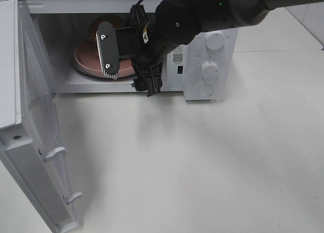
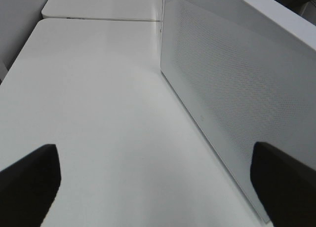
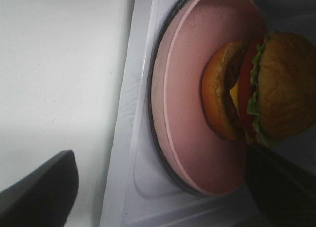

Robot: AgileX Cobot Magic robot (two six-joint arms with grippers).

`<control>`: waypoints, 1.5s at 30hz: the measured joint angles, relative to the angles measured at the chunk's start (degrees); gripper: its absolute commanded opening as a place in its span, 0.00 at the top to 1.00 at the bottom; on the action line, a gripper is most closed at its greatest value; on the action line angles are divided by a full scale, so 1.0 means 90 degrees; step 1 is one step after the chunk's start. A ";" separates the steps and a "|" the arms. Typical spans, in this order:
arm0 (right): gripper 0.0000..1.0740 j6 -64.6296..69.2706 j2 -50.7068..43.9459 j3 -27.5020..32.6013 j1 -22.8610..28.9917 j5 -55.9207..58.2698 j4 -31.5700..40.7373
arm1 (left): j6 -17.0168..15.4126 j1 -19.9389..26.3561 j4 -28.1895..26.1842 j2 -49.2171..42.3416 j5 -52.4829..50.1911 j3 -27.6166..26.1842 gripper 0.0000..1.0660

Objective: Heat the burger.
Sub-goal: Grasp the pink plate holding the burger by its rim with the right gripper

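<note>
The burger, with a golden-brown bun, green lettuce and red layers, sits on a pink plate on the turntable inside the open microwave. In the exterior high view only the top of the burger and part of the pink plate show behind my arm. My right gripper is at the oven's opening, open and empty, just in front of the plate. My left gripper is open and empty over the bare table, beside the door.
The microwave door stands swung open to the left, and its perforated inner panel fills one side of the left wrist view. The control dials are on the oven's right. A white table lies in front.
</note>
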 measured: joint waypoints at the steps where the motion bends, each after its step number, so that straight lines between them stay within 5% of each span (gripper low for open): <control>1: 0.20 0.0000 0.0000 0.0000 0.0000 0.0000 0.0000 | 0.0000 0.0000 0.0000 0.0000 0.0000 0.0000 0.06; 21: 0.25 0.0427 0.1668 -0.1579 0.0051 0.0051 0.0006 | 0.0000 0.0000 0.0000 0.0000 0.0000 0.0000 0.06; 31: 0.31 0.0471 0.1865 -0.1636 0.0019 0.0051 0.0134 | 0.0000 0.0000 0.0000 0.0000 0.0000 0.0000 0.06; 36: 0.43 0.0471 0.1910 -0.1636 0.0019 0.0032 0.0185 | 0.0000 0.0000 0.0000 0.0000 0.0000 0.0000 0.06; 38: 0.66 0.0471 0.1910 -0.1642 0.0019 -0.0006 0.0191 | 0.0000 0.0000 0.0000 0.0000 0.0000 0.0000 0.06; 41: 0.72 0.0471 0.1910 -0.1642 0.0013 -0.0038 0.0191 | 0.0000 0.0000 0.0000 0.0000 0.0000 0.0000 0.06; 43: 0.97 0.0471 0.1884 -0.1668 0.0000 -0.0178 0.0178 | 0.0000 0.0000 0.0000 0.0000 0.0000 0.0000 0.06; 45: 1.00 0.0471 0.1878 -0.1668 0.0000 -0.0191 0.0178 | 0.0000 0.0000 0.0000 0.0000 0.0000 0.0000 0.06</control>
